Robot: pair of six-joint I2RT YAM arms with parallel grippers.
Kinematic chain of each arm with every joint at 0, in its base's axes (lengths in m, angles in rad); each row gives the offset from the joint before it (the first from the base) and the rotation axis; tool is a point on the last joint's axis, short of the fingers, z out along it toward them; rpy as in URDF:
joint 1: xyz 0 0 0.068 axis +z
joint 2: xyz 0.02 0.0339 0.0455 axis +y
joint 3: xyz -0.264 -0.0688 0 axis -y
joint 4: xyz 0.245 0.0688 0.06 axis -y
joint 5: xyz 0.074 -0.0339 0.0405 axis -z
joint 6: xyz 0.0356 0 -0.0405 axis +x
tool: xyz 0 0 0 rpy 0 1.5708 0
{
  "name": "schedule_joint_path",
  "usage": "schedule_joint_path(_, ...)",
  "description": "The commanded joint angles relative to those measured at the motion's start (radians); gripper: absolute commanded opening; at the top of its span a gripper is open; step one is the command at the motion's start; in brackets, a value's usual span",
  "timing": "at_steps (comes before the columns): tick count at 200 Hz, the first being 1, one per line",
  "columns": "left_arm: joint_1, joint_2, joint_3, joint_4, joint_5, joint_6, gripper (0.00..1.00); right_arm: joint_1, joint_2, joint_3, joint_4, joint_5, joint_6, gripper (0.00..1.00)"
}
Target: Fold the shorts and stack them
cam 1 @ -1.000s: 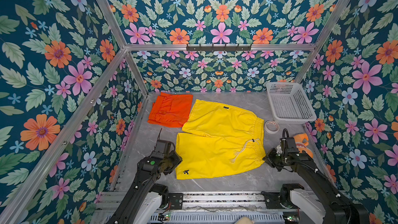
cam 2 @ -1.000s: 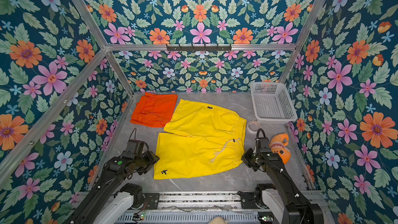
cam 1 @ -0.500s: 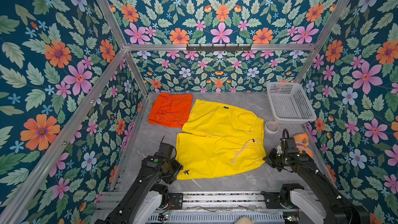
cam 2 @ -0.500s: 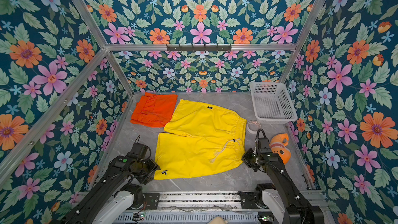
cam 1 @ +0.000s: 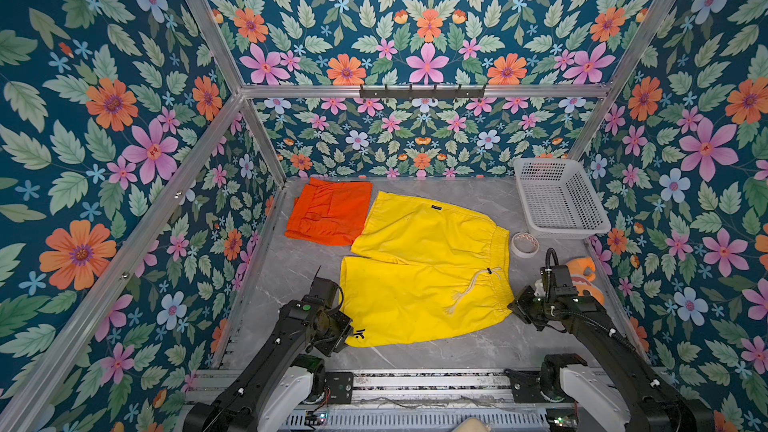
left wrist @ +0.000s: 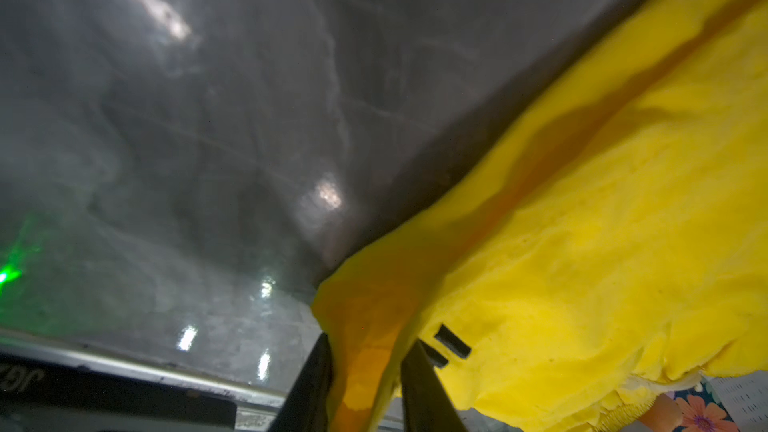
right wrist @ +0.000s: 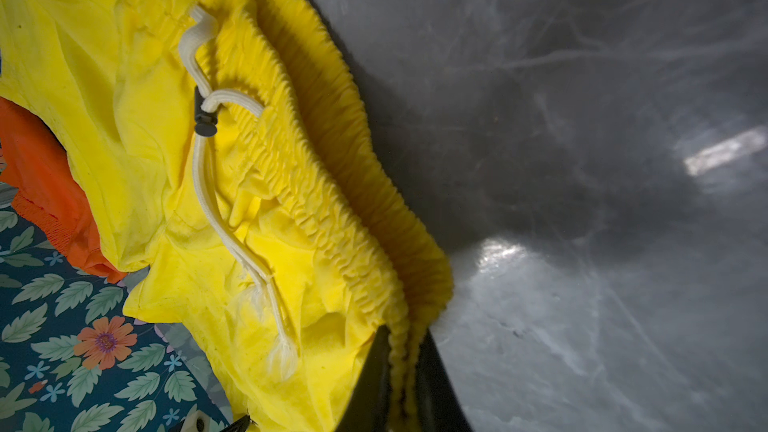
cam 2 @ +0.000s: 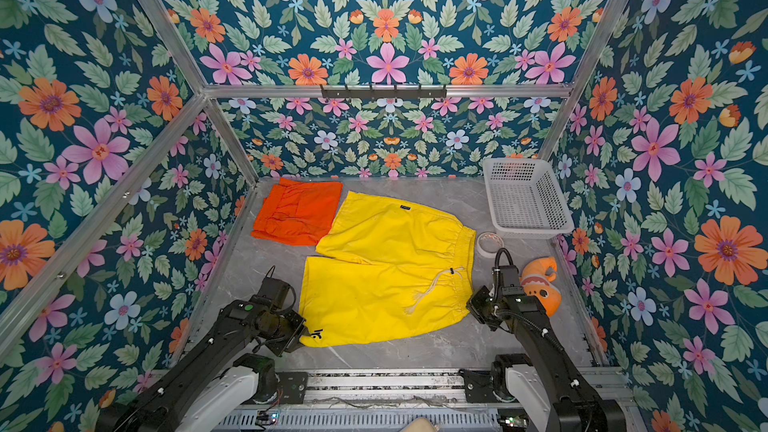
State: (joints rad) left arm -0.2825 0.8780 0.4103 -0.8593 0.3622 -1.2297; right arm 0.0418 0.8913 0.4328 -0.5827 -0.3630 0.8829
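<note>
Likely light, limp and slippery, the bright yellow thin-fabric shorts (cam 1: 419, 284) need corner grips: left gripper (left wrist: 368, 353) pinches the seven-o'clock hem (left wrist: 478, 218), right gripper (right wrist: 403, 344) clamps the four-o'clock waistband (right wrist: 332, 184).

Both top views: high at the front, side by side, looking down on the whole table (cam 1: 415, 354). Wrist views: very close, low; all four share the yellow shorts (left wrist: 582, 243).

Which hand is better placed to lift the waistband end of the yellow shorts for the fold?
Right. The right hand is shut on the near waistband corner of the yellow shorts. The left hand pinches the hem corner by the logo, at the opposite end.
</note>
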Motion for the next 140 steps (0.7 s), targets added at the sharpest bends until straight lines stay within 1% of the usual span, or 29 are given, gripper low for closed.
schedule_joint_path(1, 0.0, 0.013, 0.018, -0.006, -0.055, 0.018, 0.13, 0.001, -0.012, 0.009, -0.04, 0.02, 0.013, 0.13)
schedule_joint_path(19, 0.0, 0.016, 0.061, -0.035, -0.093, 0.038, 0.0, 0.001, -0.029, 0.023, -0.074, 0.032, 0.004, 0.13)
schedule_joint_path(53, 0.0, 0.013, 0.218, -0.149, -0.223, 0.114, 0.0, 0.004, -0.067, 0.08, -0.17, 0.057, -0.013, 0.12)
schedule_joint_path(86, 0.001, 0.01, 0.417, -0.243, -0.384, 0.192, 0.0, 0.012, -0.101, 0.176, -0.329, 0.09, -0.062, 0.12)
schedule_joint_path(111, 0.0, 0.018, 0.549, -0.305, -0.474, 0.252, 0.0, 0.013, -0.127, 0.246, -0.45, 0.105, -0.099, 0.12)
schedule_joint_path(140, 0.0, 0.058, 0.704, -0.346, -0.572, 0.373, 0.0, 0.014, -0.151, 0.329, -0.564, 0.113, -0.135, 0.11)
